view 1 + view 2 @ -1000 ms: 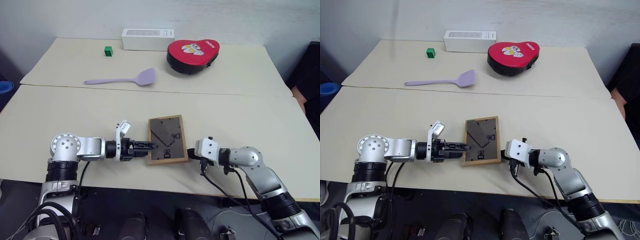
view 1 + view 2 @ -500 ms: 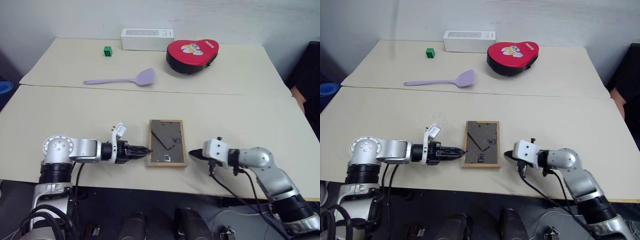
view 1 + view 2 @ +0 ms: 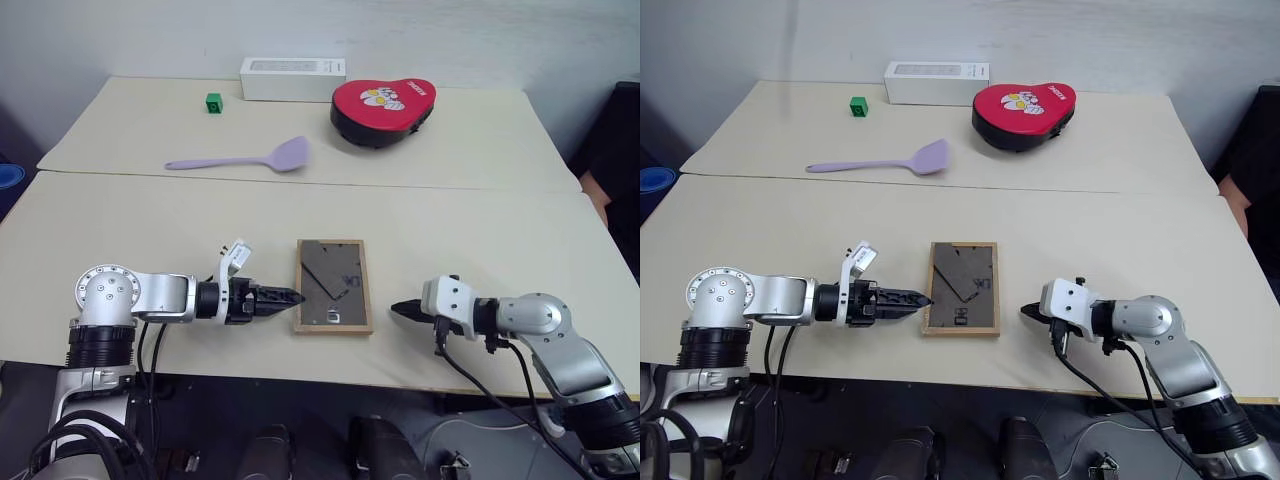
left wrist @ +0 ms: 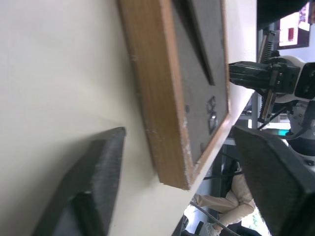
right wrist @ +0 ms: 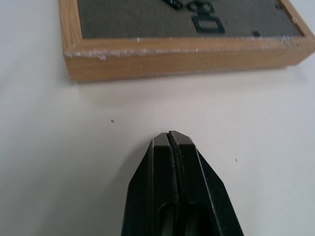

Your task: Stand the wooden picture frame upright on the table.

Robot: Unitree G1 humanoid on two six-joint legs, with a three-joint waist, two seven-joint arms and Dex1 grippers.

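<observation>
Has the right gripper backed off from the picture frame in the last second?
Yes. The right gripper, fingers shut, was touching the wooden picture frame's right edge; now it sits clear to the right, bare table between them.

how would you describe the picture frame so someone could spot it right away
On the near section of the beige table, close to the front edge, the wooden picture frame lies flat, back side up. Unlike everything else there, it is a light-wood rectangle with a dark back.
</observation>
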